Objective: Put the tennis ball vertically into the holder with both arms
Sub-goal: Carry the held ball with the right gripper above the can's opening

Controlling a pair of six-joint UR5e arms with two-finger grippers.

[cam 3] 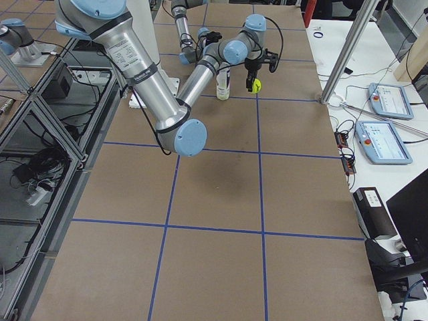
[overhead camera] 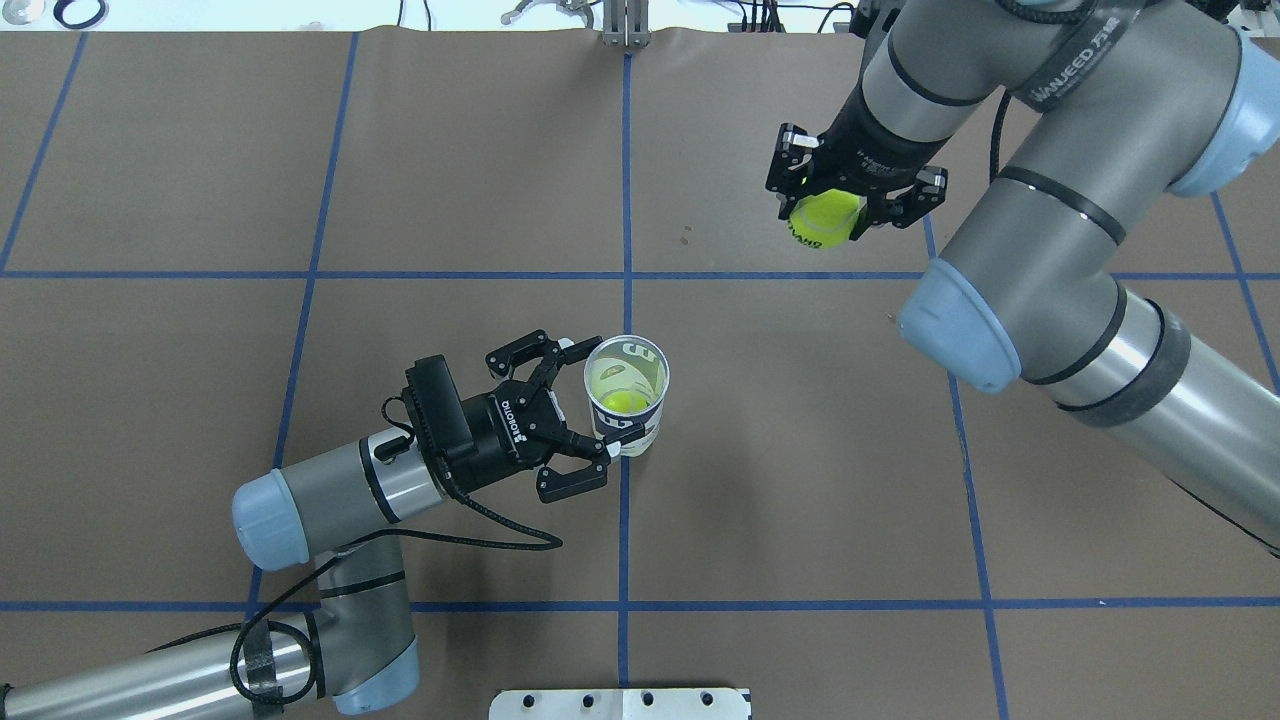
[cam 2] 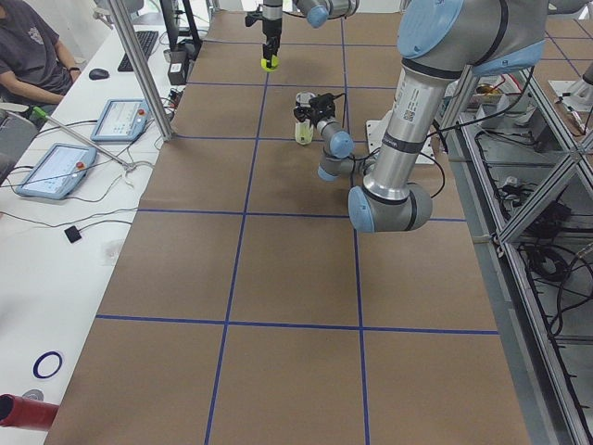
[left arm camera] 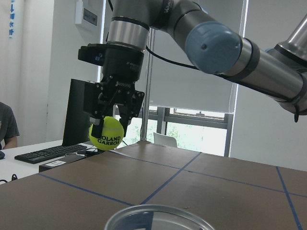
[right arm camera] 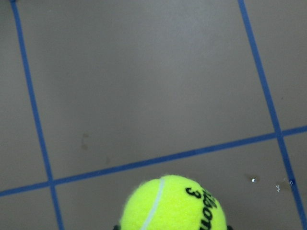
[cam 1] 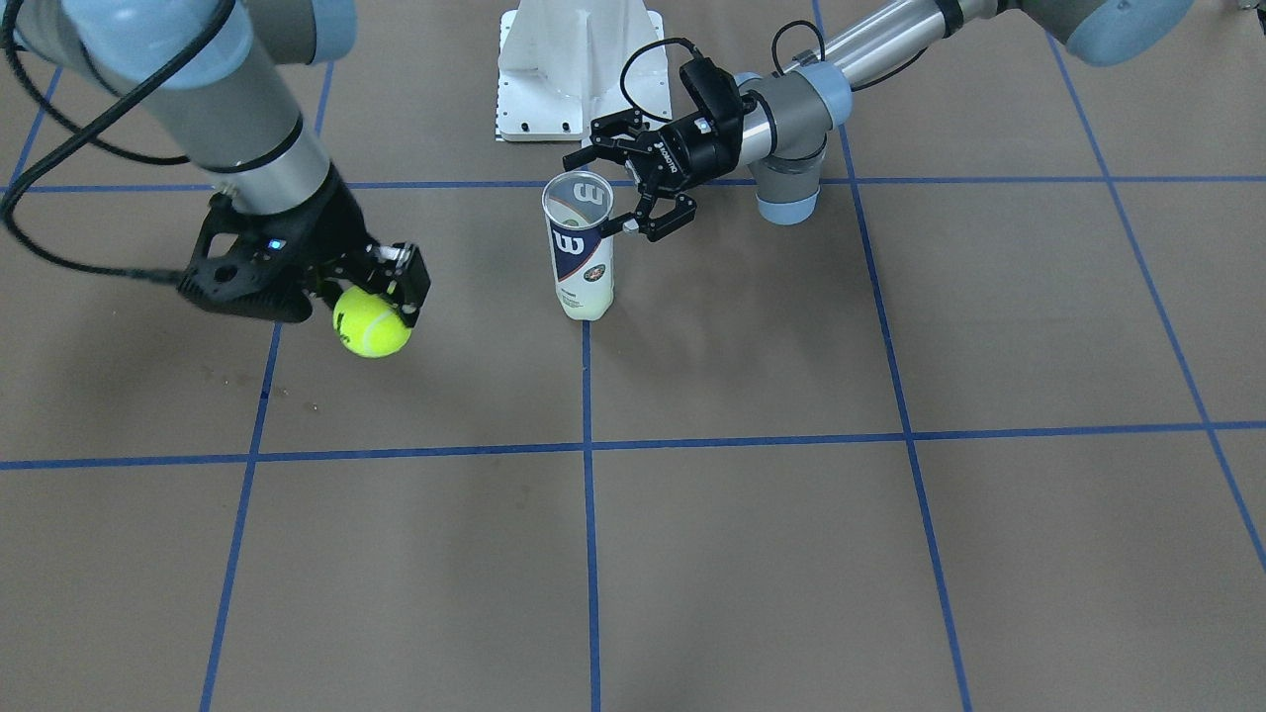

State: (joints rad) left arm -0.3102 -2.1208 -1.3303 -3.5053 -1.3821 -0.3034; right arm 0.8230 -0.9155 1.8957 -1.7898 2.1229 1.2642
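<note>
Holder stands upright on the tabletop, on a blue tape line. Its mouth is open and one yellow ball lies at its bottom.

Left pincer is released, with jaws spread on either side of the holder's upper part. Contact cannot be told.

Right pincer is clenched on a tennis ball, raised above the tabletop and well apart from the holder.

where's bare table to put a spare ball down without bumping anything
The table is bare across the whole taped row on the operators' side of the can. Crowded: around the can, where the open left pincer reaches it, and under the right pincer holding the ball.
</note>
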